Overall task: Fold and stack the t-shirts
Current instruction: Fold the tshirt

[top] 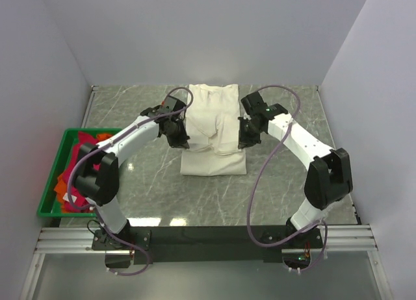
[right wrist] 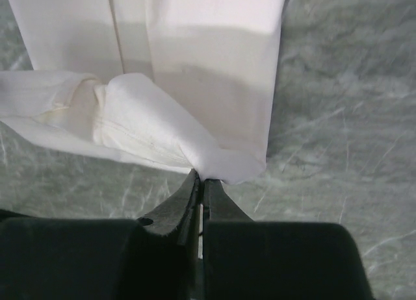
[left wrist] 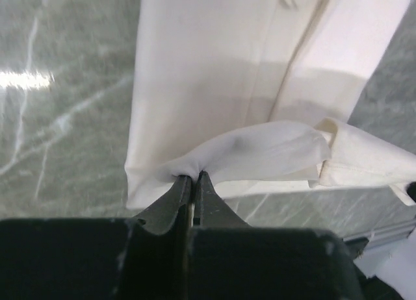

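The cream t-shirt (top: 213,128) lies as a long folded strip in the middle of the marble table. My left gripper (top: 179,141) is shut on the strip's left edge, pinching a fold of cream cloth (left wrist: 247,154) and holding it lifted. My right gripper (top: 245,141) is shut on the right edge, pinching the cream cloth (right wrist: 162,134) and lifting it the same way. The lifted end drapes between the two grippers over the rest of the shirt. Crimson-pink and orange shirts (top: 81,158) lie bunched in the crate at the left.
A green plastic crate (top: 51,176) stands at the table's left edge, partly behind my left arm. White walls enclose the table at the back and both sides. A metal rail (top: 208,238) runs along the near edge.
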`<action>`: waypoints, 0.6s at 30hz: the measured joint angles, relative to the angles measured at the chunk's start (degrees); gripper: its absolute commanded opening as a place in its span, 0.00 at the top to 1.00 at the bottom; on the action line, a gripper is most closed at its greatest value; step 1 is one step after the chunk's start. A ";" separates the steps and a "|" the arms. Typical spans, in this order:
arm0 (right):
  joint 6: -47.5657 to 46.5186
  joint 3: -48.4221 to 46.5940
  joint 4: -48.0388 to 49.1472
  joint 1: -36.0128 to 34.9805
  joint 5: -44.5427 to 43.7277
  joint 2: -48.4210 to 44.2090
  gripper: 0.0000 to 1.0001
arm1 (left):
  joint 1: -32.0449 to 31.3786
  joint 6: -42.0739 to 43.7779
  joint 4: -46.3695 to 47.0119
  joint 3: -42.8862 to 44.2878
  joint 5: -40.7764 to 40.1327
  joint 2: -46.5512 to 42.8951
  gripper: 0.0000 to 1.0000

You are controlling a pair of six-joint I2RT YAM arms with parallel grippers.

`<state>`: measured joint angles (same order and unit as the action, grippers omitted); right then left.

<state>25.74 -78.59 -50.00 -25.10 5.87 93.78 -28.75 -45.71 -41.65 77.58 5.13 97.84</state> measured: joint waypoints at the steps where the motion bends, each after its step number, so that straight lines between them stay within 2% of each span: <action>1: -0.17 -0.70 0.50 0.15 -0.48 0.81 1.00 | 0.35 0.15 0.48 0.50 -0.48 0.87 0.99; 12: -1.73 -3.87 7.41 2.08 -2.01 10.86 1.00 | 3.06 1.16 6.67 1.42 -2.03 8.83 0.99; 18: -2.05 -3.87 10.03 3.69 -2.01 12.33 1.00 | 3.19 2.62 10.60 2.08 -2.73 10.54 0.99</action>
<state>23.68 -82.46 -39.97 -21.41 3.86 106.10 -25.56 -43.09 -31.05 79.66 2.39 108.38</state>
